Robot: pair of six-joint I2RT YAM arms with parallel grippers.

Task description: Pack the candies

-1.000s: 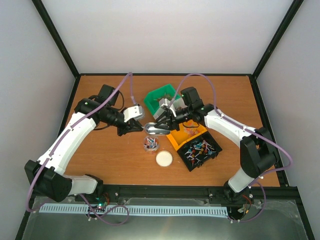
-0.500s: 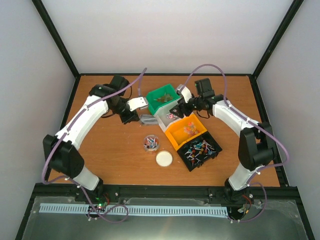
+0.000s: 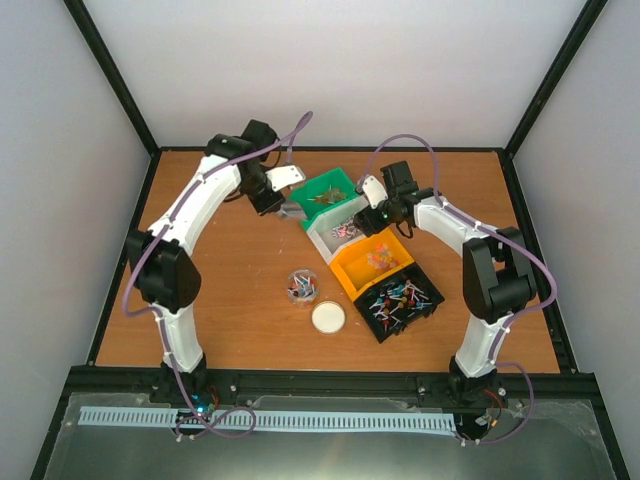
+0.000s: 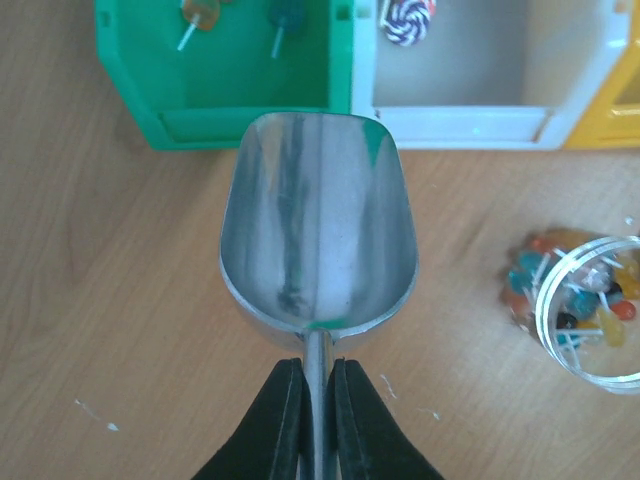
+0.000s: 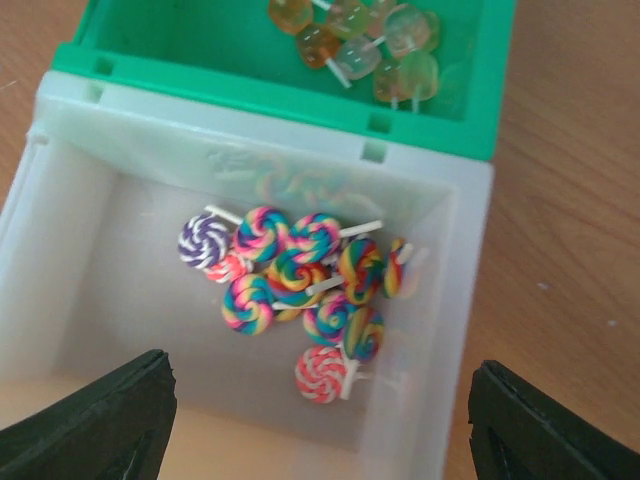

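My left gripper [image 4: 318,365] is shut on the handle of the empty metal scoop [image 4: 318,250]. The scoop hangs well above the table, in front of the green bin [image 4: 240,60]. Seen from above, the left gripper [image 3: 283,205] and scoop [image 3: 295,213] sit at the green bin's [image 3: 325,195] left side. My right gripper [image 5: 320,370] is open over the white bin [image 5: 100,200], nothing between its fingers. Swirl candies [image 5: 300,275] lie in that bin, and amber and greenish candies [image 5: 370,40] in the green one. More candies fill the clear jar [image 4: 585,305].
An orange bin [image 3: 372,262] and a black bin [image 3: 403,300], both holding candies, stand in a row after the white bin [image 3: 325,240]. The small jar [image 3: 302,286] and its round white lid [image 3: 328,318] sit on the table nearer the front.
The right gripper has opened and drawn back from the scoop to above the white bin. The left arm has carried the scoop away from the jar toward the green bin.
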